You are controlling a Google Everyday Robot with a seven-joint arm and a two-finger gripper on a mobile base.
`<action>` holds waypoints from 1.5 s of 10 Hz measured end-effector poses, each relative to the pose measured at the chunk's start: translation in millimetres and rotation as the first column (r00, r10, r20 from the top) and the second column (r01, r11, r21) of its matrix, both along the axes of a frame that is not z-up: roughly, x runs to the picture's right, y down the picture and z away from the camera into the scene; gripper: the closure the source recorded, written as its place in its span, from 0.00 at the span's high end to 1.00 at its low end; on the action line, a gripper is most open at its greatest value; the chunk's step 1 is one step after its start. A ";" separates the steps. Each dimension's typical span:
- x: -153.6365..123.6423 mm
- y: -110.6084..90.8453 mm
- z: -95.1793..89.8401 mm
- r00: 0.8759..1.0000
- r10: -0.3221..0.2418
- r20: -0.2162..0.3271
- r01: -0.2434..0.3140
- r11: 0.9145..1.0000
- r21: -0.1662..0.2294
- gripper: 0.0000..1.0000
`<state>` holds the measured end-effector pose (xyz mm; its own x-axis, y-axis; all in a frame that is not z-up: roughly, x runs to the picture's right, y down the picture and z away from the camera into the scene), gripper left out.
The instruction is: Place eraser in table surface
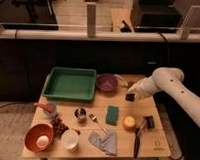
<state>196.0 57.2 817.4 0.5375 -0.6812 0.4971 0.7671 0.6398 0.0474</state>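
My gripper (130, 96) is at the end of the white arm that reaches in from the right, well above the right back part of the tan slatted table surface (158, 143). It is shut on a small near-black block, the eraser (129, 98), held well above the wood, right of the purple bowl (107, 82). The teal-green sponge (112, 115) lies in front of it and to the left.
A green tray (71, 84) stands at the back left. A yellow round fruit (129, 123), a black clip-like object (149, 121) and a dark-handled utensil (136, 138) lie front right. A blue cloth (103, 142), white cup (70, 140), orange bowl (39, 138) and metal cup (80, 113) fill the front.
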 end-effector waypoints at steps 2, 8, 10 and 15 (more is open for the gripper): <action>-0.7 5.4 15.5 1.000 0.010 0.000 -0.010 0.999 -0.031 0.00; -0.4 30.1 50.2 1.000 0.029 0.009 -0.027 0.991 -0.135 0.00; 0.0 36.6 55.5 0.999 0.032 0.010 -0.030 0.987 -0.158 0.00; 4.5 48.1 66.7 1.000 0.030 0.008 -0.028 0.981 -0.191 0.18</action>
